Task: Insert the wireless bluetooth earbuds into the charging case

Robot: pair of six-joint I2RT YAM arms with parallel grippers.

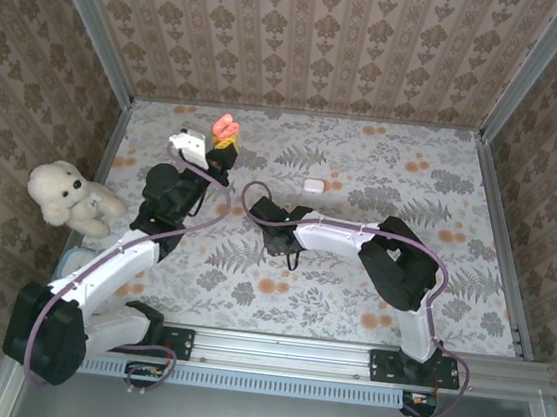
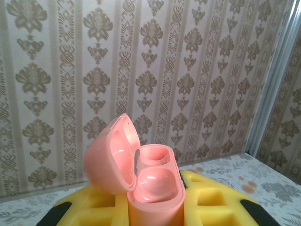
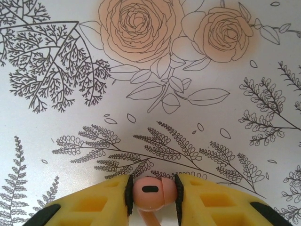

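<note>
A pink charging case [image 2: 153, 188] stands upright with its lid [image 2: 110, 157] swung open to the left, and my left gripper [image 2: 155, 200] is shut on its body between yellow fingers [image 2: 216, 202]. The far well is bare; the near well is glossy and I cannot tell if a bud sits in it. From above, the case [image 1: 225, 128] is held off the table at the back left by the left gripper [image 1: 220, 150]. My right gripper [image 3: 151, 193] is opening around one pink earbud [image 3: 150, 189], stem pointing down, just above the tablecloth. That right gripper [image 1: 280, 241] is mid-table.
A small white shut case [image 1: 312, 184] lies on the floral tablecloth [image 1: 383, 170] behind the right gripper. A cream teddy bear [image 1: 69, 195] sits at the left edge. Patterned walls [image 1: 309, 31] close the back and sides.
</note>
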